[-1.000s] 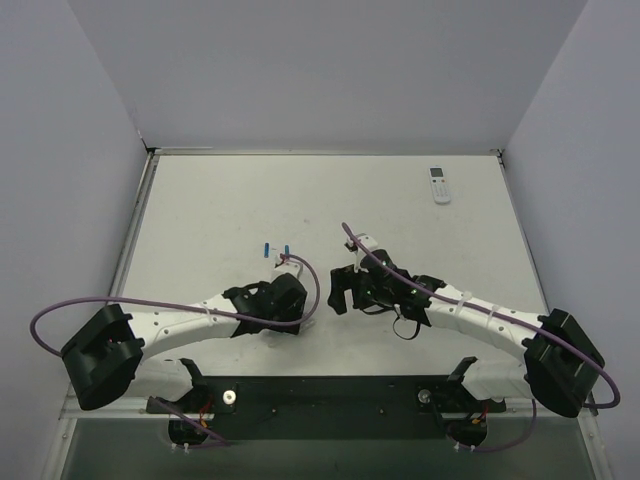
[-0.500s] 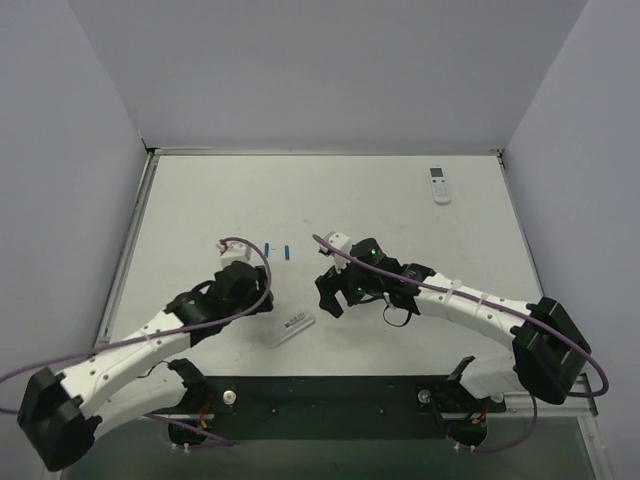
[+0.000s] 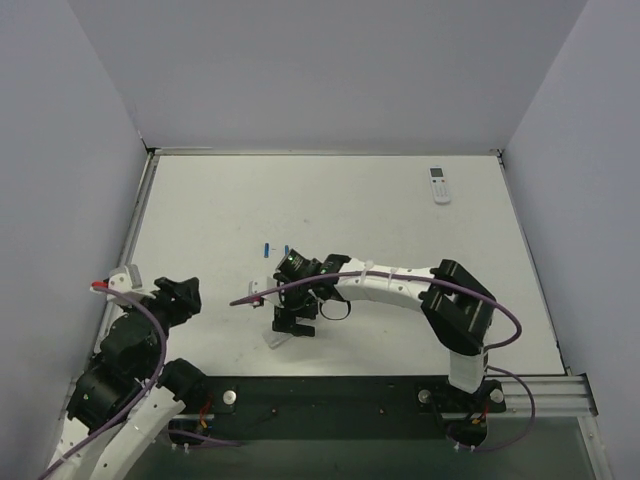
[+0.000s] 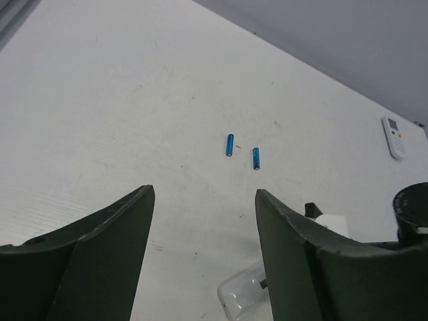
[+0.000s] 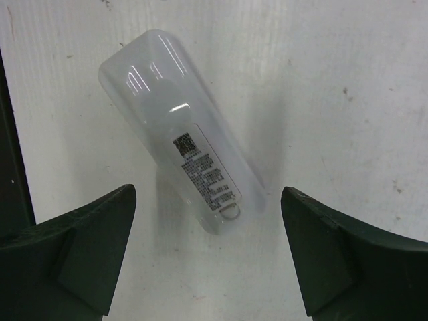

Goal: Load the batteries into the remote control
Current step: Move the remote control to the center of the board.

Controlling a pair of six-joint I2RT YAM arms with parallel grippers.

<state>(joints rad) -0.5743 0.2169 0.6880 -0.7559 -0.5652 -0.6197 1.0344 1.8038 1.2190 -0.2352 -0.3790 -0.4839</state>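
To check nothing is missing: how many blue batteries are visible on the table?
2. Both lie on the table, close but apart: the left battery and the right battery. The right arm might hide others.

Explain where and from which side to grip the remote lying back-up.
Pinch the remote across its narrow width at mid-length, from straight above. It lies flat, slanted, so the open right tool above it should probably turn slightly to square with the long edges.

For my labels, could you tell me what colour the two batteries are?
The batteries are blue, clearest in the left wrist view.
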